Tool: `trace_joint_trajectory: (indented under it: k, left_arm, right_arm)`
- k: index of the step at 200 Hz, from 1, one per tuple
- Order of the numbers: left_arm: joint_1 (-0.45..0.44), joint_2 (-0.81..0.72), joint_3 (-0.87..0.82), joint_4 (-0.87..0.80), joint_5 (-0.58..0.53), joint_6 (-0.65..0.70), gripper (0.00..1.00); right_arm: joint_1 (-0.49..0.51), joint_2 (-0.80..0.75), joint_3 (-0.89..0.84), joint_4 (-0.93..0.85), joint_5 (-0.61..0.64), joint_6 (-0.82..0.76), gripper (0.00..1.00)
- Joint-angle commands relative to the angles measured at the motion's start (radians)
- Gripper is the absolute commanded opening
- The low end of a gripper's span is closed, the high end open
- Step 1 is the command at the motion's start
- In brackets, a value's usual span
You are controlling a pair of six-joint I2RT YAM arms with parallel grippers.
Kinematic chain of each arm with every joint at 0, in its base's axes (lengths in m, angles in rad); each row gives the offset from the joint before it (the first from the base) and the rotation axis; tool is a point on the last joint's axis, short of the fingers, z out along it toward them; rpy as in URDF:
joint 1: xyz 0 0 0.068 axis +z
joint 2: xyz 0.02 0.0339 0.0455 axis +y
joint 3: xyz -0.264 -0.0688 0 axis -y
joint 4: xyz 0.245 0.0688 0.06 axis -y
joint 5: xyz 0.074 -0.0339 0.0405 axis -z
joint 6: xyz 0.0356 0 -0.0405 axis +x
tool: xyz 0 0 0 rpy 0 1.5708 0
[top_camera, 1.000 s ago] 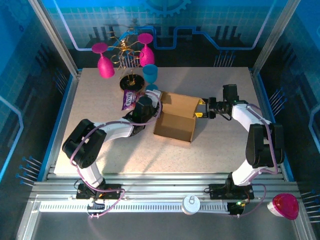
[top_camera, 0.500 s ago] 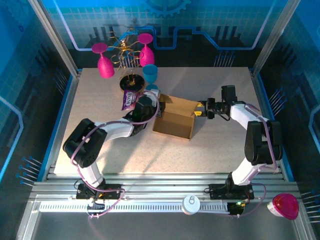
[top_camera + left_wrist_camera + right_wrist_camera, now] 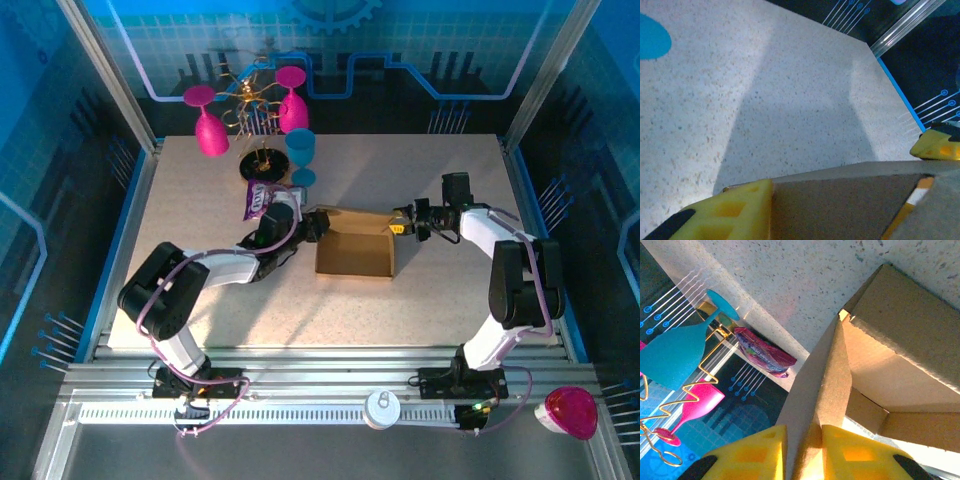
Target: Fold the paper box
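Top external view, surface: a pale speckled table point(image 3: 200, 200) with blue edging, inside a metal frame. The back wall is lit blue with a grid pattern, and the side walls are dark.

Items at the far left of the table:
- a gold wire rack point(image 3: 255, 100) on a black base
- two pink goblets point(image 3: 208, 128)
- a blue goblet point(image 3: 301, 150)
- a purple packet point(image 3: 260, 200) lying flat, just behind my left arm

The paper box point(image 3: 355, 255) sits near the middle of the table, between my two arms, its open side up and its brown inside showing.

My left pincer point(image 3: 312, 224) is at the box's left end and touches it. On the left wrist camera, one yellow finger point(image 3: 735, 210) lies against a brown panel that spans the lower frame. The far side of the frame is clear. I cannot tell whether this pincer is clamped or merely resting on the panel.

My right pincer point(image 3: 399, 224) is at the box's far right corner. On the right wrist camera, both yellow fingers point(image 3: 755, 450) are a little apart, on either side of a thin panel of the box seen edge-on. This pincer is still closing on the box. Beyond the panel, the box's inner walls stand open.
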Motion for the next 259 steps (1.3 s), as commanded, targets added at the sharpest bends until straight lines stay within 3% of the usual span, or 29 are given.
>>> trace_joint_trajectory:
  k: [1,69,106,143,181,259]
  left_arm:
    - [-0.006,-0.018,-0.030,0.079,0.078,-0.083,0.33]
    - [-0.006,0.023,-0.087,0.219,0.097,-0.244,0.28]
    - [-0.017,0.038,-0.099,0.229,0.109,-0.281,0.10]
    - [-0.024,0.042,-0.151,0.229,0.103,-0.275,0.09]
    - [-0.027,0.028,-0.188,0.233,0.098,-0.268,0.13]
    - [-0.037,-0.138,-0.197,0.050,0.123,-0.257,0.42]
  right_arm:
    - [0.021,0.008,0.009,-0.050,0.009,-0.090,0.23]
    - [0.022,-0.008,0.003,-0.088,0.022,-0.233,0.21]
    - [0.022,-0.004,-0.015,-0.065,0.021,-0.256,0.20]
    - [0.022,0.001,-0.013,-0.068,0.025,-0.308,0.19]
    - [0.014,0.004,-0.016,-0.072,0.025,-0.384,0.16]
    - [-0.012,-0.006,-0.013,-0.107,0.034,-0.536,0.13]
